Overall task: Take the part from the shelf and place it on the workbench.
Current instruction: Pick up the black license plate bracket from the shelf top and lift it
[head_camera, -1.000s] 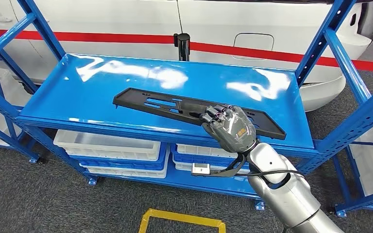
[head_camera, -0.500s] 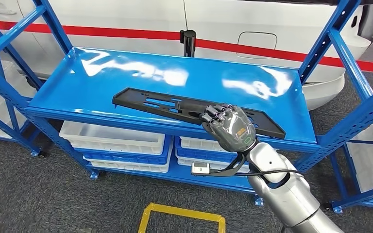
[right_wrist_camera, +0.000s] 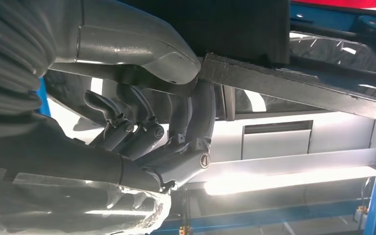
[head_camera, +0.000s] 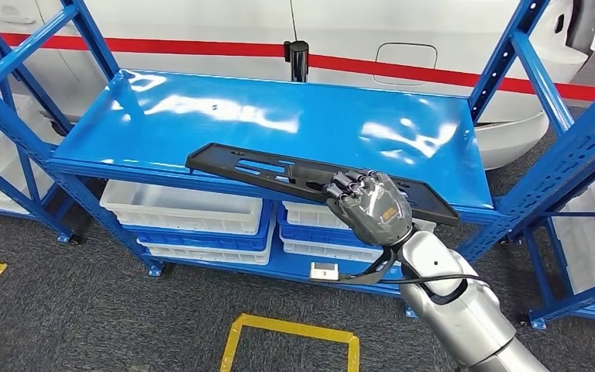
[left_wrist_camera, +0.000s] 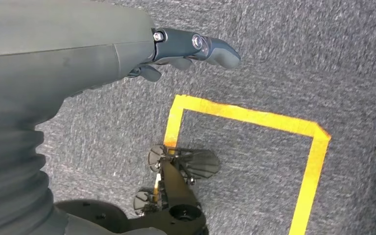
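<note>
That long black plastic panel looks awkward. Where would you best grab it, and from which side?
By its near long edge, from the shelf's open front, as the right hand does now. The long flat black plastic panel is held in the air over the blue metal shelf's front edge, thin enough for fingers and thumb to close over. A hold nearer its middle would probably balance better.

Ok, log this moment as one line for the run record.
phase: lifting part off shelf | right hand: grips long black plastic panel | panel: over blue metal shelf front edge | left hand: hanging, holds nothing
</note>
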